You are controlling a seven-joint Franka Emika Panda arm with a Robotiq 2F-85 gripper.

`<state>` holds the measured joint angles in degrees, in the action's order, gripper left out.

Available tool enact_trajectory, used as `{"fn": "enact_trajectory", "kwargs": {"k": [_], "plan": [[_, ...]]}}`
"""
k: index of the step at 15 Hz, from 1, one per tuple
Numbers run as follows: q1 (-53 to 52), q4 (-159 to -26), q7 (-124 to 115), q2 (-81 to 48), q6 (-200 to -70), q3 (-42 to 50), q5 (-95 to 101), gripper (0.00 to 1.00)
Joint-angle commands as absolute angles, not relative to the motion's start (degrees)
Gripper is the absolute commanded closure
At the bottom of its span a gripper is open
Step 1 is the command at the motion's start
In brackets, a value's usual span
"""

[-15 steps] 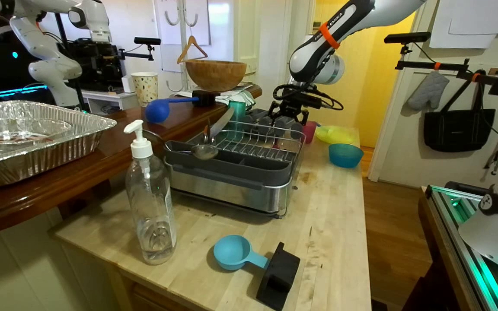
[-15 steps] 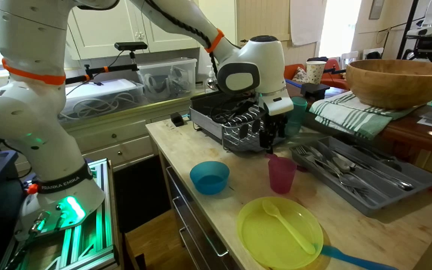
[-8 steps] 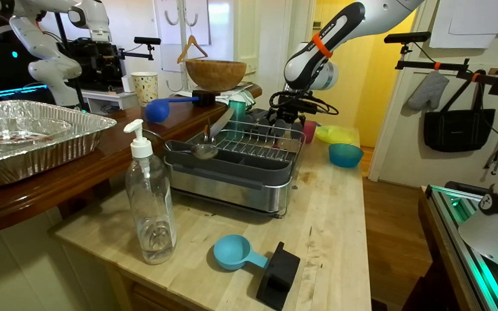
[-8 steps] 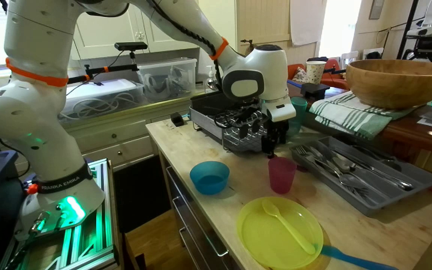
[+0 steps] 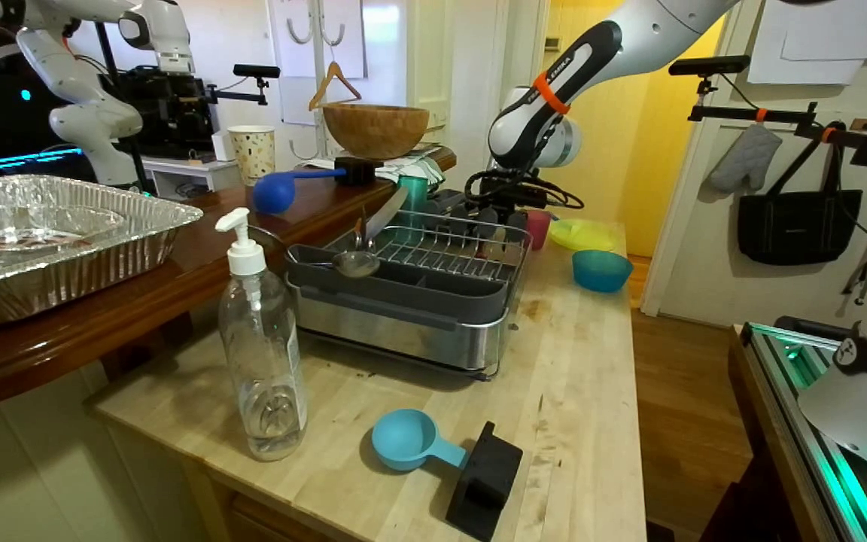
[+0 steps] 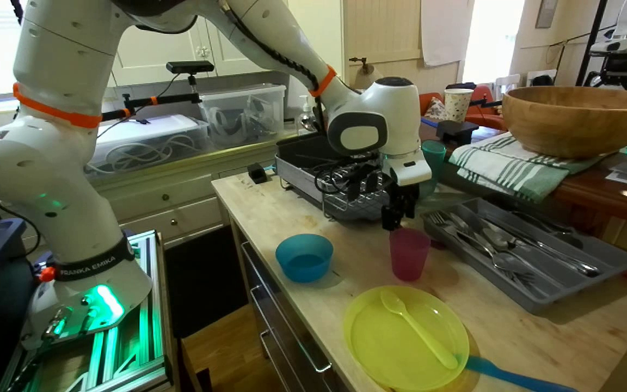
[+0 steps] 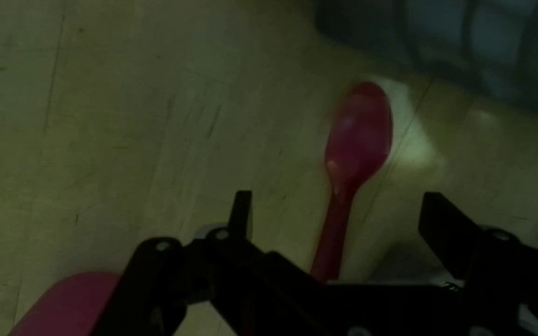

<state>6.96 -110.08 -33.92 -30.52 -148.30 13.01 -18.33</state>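
A red spoon (image 7: pixel 357 130) lies on the wooden counter in the wrist view, its bowl pointing away from the gripper. My gripper (image 7: pixel 338 195) is open, with one finger on each side of the spoon's handle and a gap to both. The handle's end is hidden under the gripper. A pink cup (image 7: pixel 70 303) stands close by at lower left. In an exterior view the gripper (image 6: pixel 394 218) points down just behind the pink cup (image 6: pixel 409 253), and the spoon is mostly hidden there. In an exterior view the gripper is largely hidden behind the dish rack (image 5: pixel 396 327).
The dish rack's edge (image 7: pixel 437 51) is near the spoon's tip. A grey cutlery tray (image 6: pixel 580 287) lies beside the gripper. A blue bowl (image 6: pixel 303 258), a yellow plate (image 6: pixel 368 340) with a yellow spoon (image 6: pixel 422 337), and a teal cup (image 6: pixel 433 158) are around. A soap bottle (image 5: pixel 268 376) stands forward.
The arm has come down, bringing the gripper lower behind the pink cup, with a slight sideways shift. The cup, bowl, plate and tray have not moved.
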Motion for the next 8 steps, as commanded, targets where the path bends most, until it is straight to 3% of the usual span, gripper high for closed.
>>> {"fn": "enact_trajectory", "kwargs": {"k": [1, 2, 4, 5, 8], "plan": [[6.2, -107.0, -36.4, -33.3, -147.1, 13.8, -16.3, 0.06], [6.1, -106.5, -36.5, -33.8, -147.2, 13.8, -16.1, 0.06], [5.9, -105.5, -36.8, -34.7, -147.3, 13.9, -15.8, 0.17], [5.8, -105.0, -36.8, -35.1, -147.1, 13.8, -15.7, 0.32], [5.8, -103.6, -36.5, -36.1, -146.3, 13.7, -15.1, 0.57]]}}
